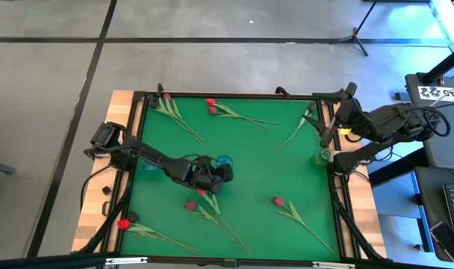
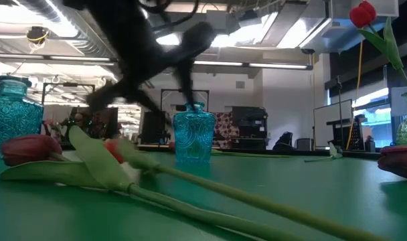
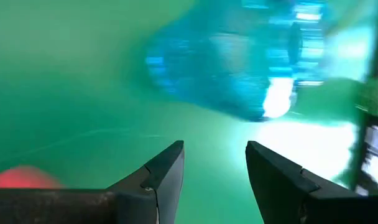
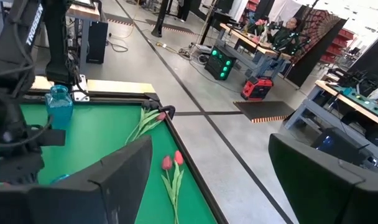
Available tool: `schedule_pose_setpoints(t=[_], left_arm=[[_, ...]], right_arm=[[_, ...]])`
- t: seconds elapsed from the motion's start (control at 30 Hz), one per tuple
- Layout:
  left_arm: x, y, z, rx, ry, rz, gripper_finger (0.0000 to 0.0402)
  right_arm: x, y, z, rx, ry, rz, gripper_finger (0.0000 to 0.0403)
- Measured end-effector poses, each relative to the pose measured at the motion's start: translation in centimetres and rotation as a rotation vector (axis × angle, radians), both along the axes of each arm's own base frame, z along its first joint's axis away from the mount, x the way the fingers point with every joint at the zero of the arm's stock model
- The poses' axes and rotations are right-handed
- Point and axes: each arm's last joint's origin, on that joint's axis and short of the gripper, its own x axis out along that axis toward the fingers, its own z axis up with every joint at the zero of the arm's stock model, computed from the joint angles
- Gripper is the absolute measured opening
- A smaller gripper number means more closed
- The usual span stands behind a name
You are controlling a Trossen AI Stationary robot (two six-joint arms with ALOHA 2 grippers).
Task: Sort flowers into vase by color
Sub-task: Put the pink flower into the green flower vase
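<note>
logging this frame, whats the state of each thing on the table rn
left gripper: open, empty, beside the blue vase
right gripper: open, empty, at the table's right edge
blue vase: upright, no flower in it
green vase: upright, one red tulip in it
flowers: lying flat on the mat

Glossy textured blue glass vase, matt green mat

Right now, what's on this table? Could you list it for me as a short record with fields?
Surface: green table mat
Flowers: artificial tulips lying loose, e.g. red-headed tulip near the front
Blue vase: textured blue glass vase mid-table, empty
Green vase: green glass vase at the right edge, holding one tulip
Left claw: open, empty, beside the blue vase
Right claw: open, empty, waiting at the right edge
</note>
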Motion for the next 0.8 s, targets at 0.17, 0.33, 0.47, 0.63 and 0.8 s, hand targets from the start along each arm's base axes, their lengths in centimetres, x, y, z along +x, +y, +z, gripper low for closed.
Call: schedule_pose_setpoints(t=[0.17,0.33,0.47,0.63,0.8], left_arm=[[-0.2,-1.9,0.3,-0.089,-0.029,-0.085,0.0168],[-1.7,-4.6,1.4,-0.136,-0.055,-0.112,0.0168],[-3.0,-5.7,2.0,-0.109,0.093,-0.131,0.0161],[-4.8,-5.9,4.9,-0.091,0.343,-0.04,0.0148],[-6.0,-5.5,4.2,-0.228,0.523,-0.016,0.0146]], right_arm=[[-0.2,-0.1,-0.5,0.021,0.036,-0.011,0.0321],[-0.3,-0.1,-0.9,0.041,0.058,-0.02,0.0321],[-0.4,-0.2,-0.9,0.039,0.054,-0.027,0.0321],[-0.7,-0.3,-0.7,0.038,0.043,-0.031,0.0321],[-0.6,-0.3,-0.8,0.031,0.045,-0.04,0.0321]])
